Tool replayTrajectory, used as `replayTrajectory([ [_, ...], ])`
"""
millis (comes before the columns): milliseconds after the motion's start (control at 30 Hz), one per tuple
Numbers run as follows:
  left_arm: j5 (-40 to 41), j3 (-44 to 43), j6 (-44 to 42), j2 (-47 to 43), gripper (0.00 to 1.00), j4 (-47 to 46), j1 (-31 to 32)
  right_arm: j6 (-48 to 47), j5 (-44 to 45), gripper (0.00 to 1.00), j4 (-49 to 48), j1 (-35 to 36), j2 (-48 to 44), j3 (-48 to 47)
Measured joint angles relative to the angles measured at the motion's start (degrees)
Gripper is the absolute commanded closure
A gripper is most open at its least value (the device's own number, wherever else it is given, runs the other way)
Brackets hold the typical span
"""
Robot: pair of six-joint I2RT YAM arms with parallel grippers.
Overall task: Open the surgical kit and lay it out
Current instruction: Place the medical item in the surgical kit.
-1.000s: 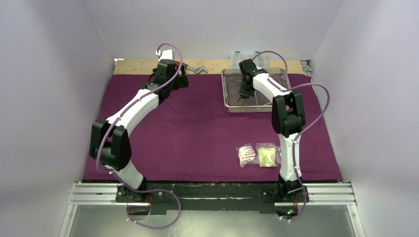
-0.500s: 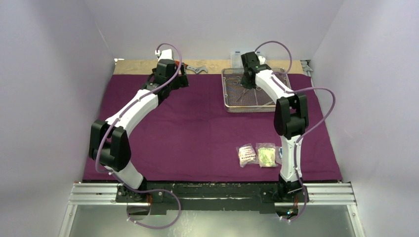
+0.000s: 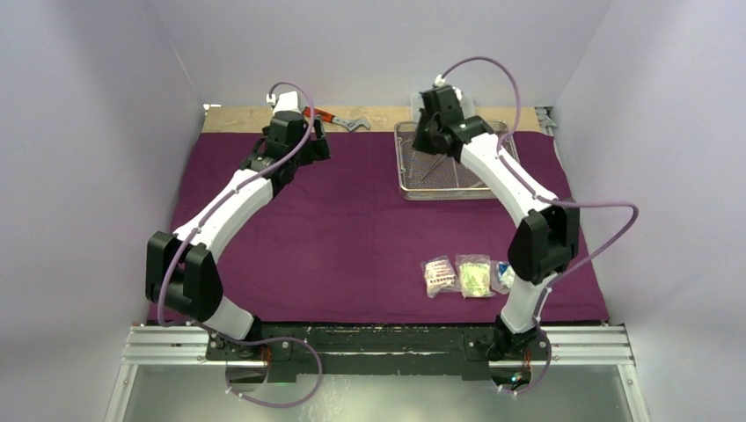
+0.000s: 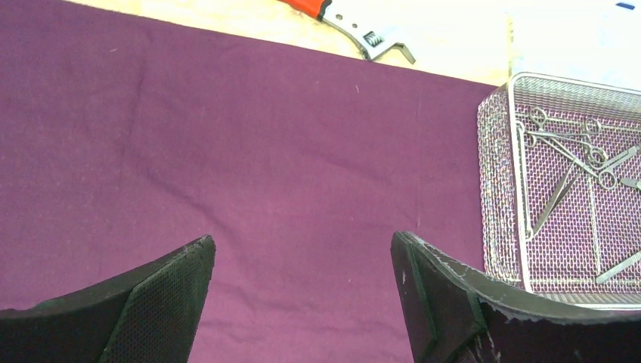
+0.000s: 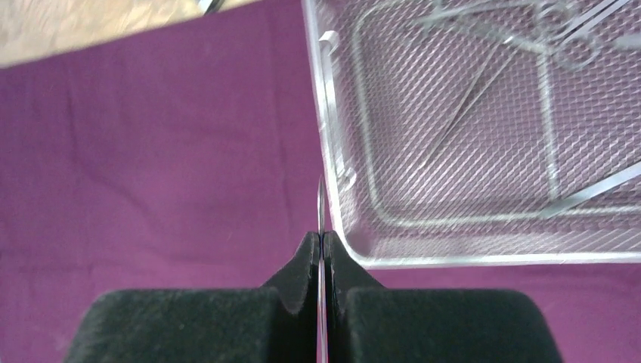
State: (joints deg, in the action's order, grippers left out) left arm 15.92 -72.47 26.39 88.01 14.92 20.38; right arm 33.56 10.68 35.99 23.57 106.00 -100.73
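The dark-purple cloth (image 3: 352,229) lies spread flat over the table. On its far right stands the silver wire-mesh tray (image 3: 444,195), with scissor-like forceps (image 4: 567,140) and other slim steel tools inside. My right gripper (image 5: 321,238) is shut on slim steel tweezers (image 5: 320,204). It holds them above the tray's left end, and their tip hangs by the tray's near-left corner. My left gripper (image 4: 302,246) is open and holds nothing, high over bare cloth left of the tray. Three small clear packets (image 3: 457,275) lie in a row near the front right.
A red-handled wrench (image 3: 339,119) lies on the bare wood strip behind the cloth. A clear plastic compartment box (image 3: 457,98) stands behind the tray. White walls close in the left, right and back. The right arm reaches over the cloth's right side.
My right gripper has risen out of the tray towards its far-left end, carrying the tweezers up with it. The left arm has drawn slightly left, jaws still open.
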Motion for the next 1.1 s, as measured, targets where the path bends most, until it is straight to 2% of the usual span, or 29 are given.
replayTrajectory([
  [300, 1.29, 7.17, 4.13, -8.07, 0.15, 2.16, 0.00, 4.48, 0.37, 1.00, 3.34, 15.89, -11.91, 18.05],
  [533, 1.20, 16.48, 7.43, -15.04, 0.15, 2.64, 0.00, 10.40, 0.90, 1.00, 6.40, 25.05, -11.50, 28.92],
  [1033, 1.05, 21.51, 7.48, -20.02, 0.15, 4.61, 0.00, 17.44, -1.64, 1.00, 1.31, 26.29, -2.12, 32.61],
  [1067, 1.03, 21.51, 7.45, -20.02, 0.15, 4.61, 0.00, 17.53, -1.90, 0.98, 1.11, 26.32, -1.66, 32.61],
  [1100, 1.05, 21.51, 7.45, -20.02, 0.15, 4.59, 0.00, 17.66, -2.05, 0.90, 1.01, 26.36, -1.27, 32.59],
])
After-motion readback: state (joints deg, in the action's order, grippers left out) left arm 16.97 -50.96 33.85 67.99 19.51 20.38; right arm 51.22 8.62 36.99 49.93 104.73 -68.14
